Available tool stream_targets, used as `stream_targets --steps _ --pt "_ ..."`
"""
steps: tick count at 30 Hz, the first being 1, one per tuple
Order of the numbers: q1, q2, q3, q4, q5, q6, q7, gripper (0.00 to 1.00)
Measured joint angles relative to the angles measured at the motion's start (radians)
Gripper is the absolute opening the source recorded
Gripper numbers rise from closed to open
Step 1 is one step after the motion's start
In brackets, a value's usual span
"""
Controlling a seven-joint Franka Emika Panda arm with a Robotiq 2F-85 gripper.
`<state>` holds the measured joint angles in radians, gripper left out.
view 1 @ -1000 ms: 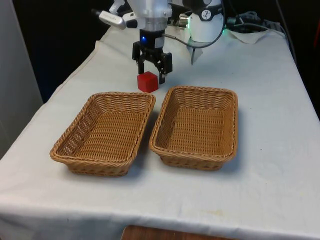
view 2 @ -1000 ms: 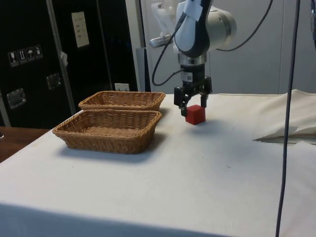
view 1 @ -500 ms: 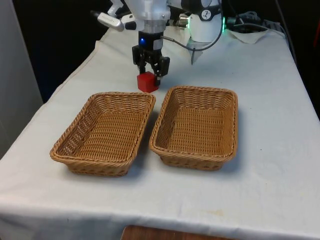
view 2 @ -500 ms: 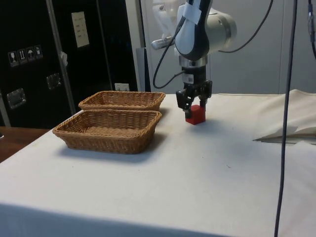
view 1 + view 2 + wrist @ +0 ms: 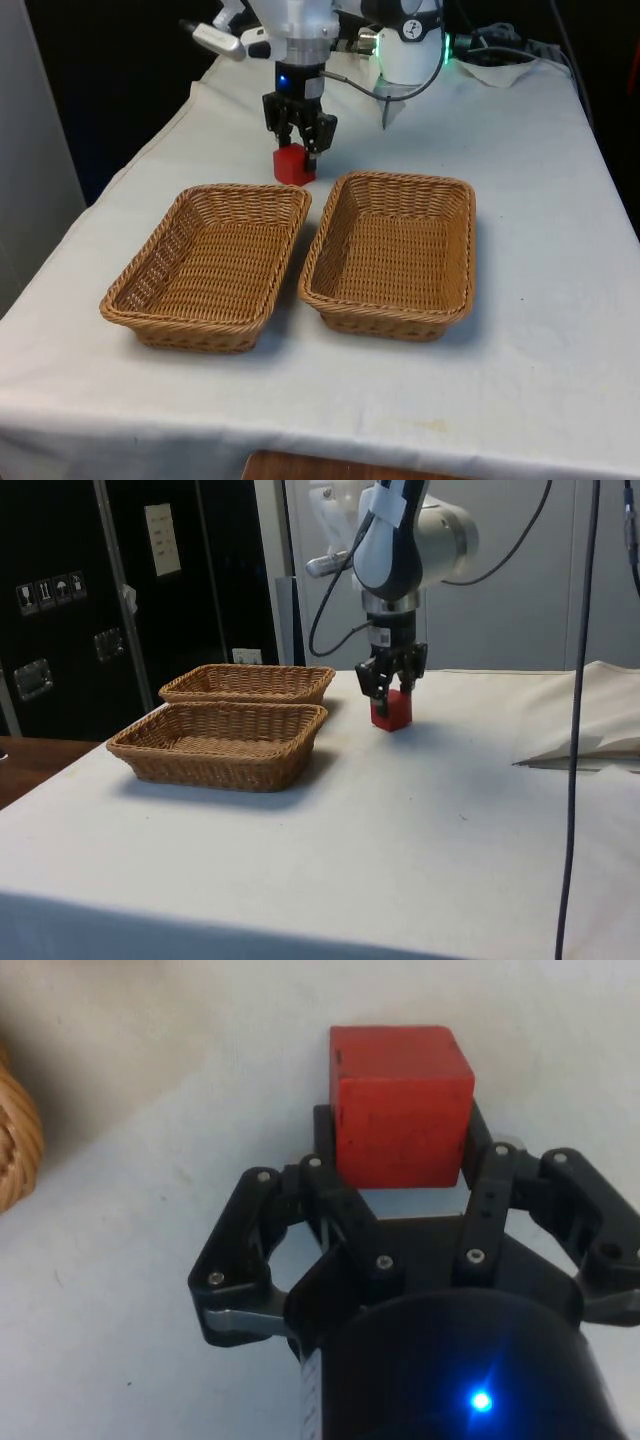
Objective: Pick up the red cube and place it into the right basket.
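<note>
The bench [image 5: 560, 250] is being covered by a white cloth, with two wicker baskets side by side: the left basket [image 5: 210, 265] and the right basket [image 5: 392, 252]. Behind them the gripper [image 5: 298, 148] is being lowered over the red cube [image 5: 292, 167], which is sitting on the cloth. In the wrist view, its fingers [image 5: 325, 1140] are being pressed against the cube's sides, closed on it.
</note>
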<state>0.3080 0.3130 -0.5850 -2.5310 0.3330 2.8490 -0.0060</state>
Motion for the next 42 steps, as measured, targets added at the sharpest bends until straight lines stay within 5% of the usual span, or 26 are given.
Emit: stream_targets --steps 11,22,42 --pt "0.000 -0.076 -0.045 0.004 -0.024 -0.040 -0.056 0.05" --pt "0.000 -0.159 -0.091 0.021 -0.117 -0.101 -0.070 0.05" --pt "0.000 -0.168 -0.106 0.135 -0.163 -0.243 -0.107 0.05"
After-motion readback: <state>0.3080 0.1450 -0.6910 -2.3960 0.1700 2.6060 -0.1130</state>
